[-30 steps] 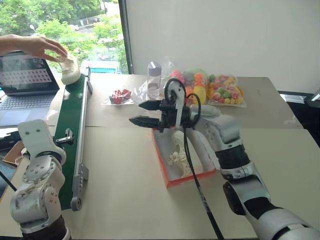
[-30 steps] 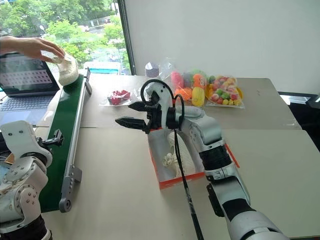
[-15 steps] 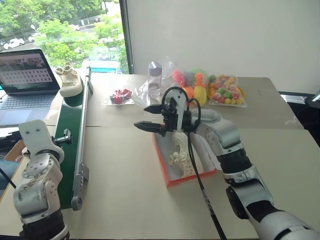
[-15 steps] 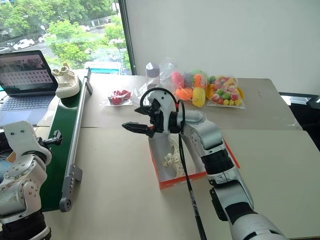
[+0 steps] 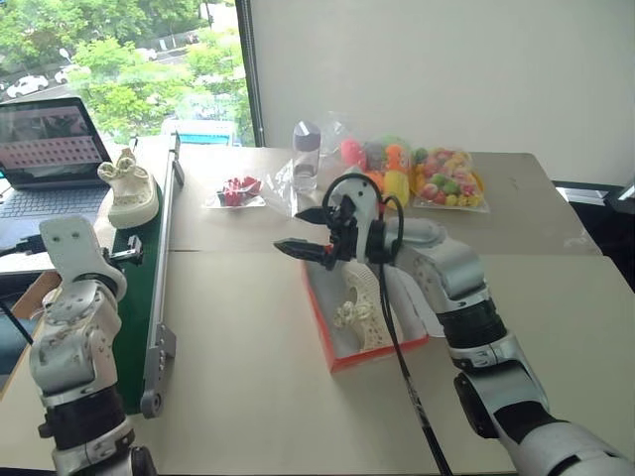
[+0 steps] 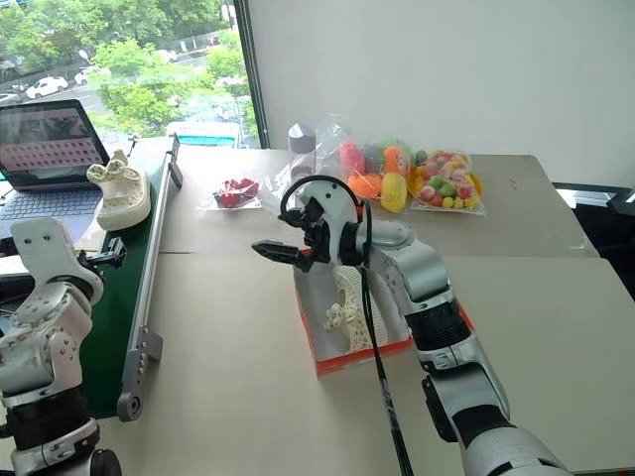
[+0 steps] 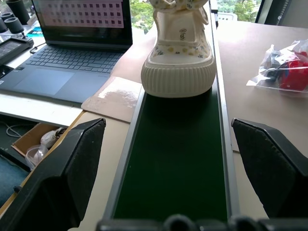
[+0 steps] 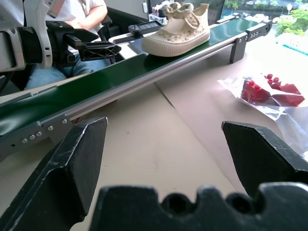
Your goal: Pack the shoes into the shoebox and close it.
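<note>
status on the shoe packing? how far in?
Done: one shoe already lies in the open shoebox. In hand: nothing; the second shoe sits on the green conveyor, with the left gripper open and lined up on it. The right gripper hangs open over the table beside the box. Left: grab that shoe, box it, close the lid.

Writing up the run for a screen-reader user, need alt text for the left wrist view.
A cream shoe stands on a green conveyor belt, straight ahead of the left claw, which is open and empty. An open laptop sits on one side, a bag of red toys on the other.
</note>
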